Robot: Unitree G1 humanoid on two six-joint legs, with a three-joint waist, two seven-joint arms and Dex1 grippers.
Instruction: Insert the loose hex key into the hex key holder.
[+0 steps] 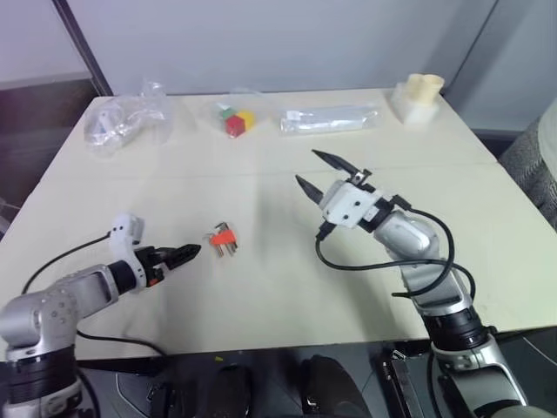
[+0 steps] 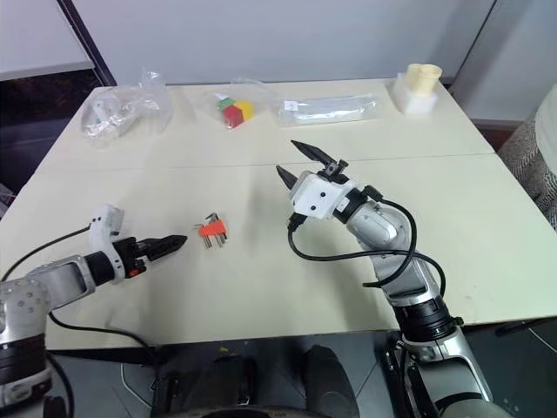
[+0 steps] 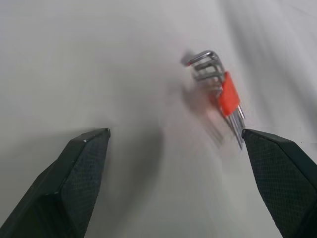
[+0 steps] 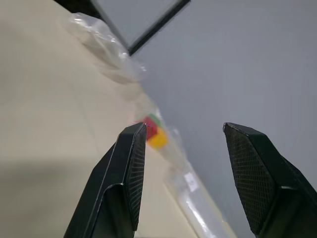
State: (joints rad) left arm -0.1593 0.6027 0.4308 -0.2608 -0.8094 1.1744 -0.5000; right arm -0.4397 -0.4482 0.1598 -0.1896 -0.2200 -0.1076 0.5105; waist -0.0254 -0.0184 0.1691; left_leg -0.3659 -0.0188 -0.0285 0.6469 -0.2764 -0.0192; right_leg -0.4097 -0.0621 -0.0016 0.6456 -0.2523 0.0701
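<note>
A pale cream table [image 1: 287, 296] stands before a grey-white wall [image 1: 287, 43], dark floor [image 1: 35, 113] alongside.

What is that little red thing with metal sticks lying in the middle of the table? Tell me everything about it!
It is a hex key holder: a small red-orange plastic block clipped around a row of thin grey metal keys. The keys are L-shaped, with bent ends bunched on one side and straight tips poking out the other. It lies flat on the pale table, just ahead of the left gripper, whose fingers stand open. Nothing touches it except the table.
</note>
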